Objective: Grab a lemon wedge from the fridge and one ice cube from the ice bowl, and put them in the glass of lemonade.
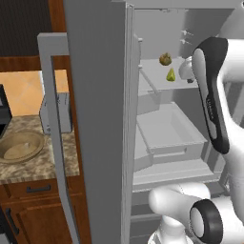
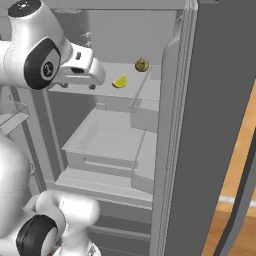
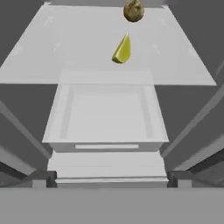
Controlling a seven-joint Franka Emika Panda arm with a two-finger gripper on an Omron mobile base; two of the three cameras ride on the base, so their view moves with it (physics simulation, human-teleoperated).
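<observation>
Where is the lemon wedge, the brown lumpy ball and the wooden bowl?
lemon wedge (image 3: 122,50): hand view, middle of its yellow side.
brown lumpy ball (image 3: 133,11): hand view, middle of its rough surface.
wooden bowl (image 1: 9,141): left base view, its near rim.

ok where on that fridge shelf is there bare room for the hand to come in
Bare shelf lies left and right of the lemon wedge, and in front of it up to the shelf's front edge. It is tight only behind the wedge, where the brownish lumpy item sits.
</observation>
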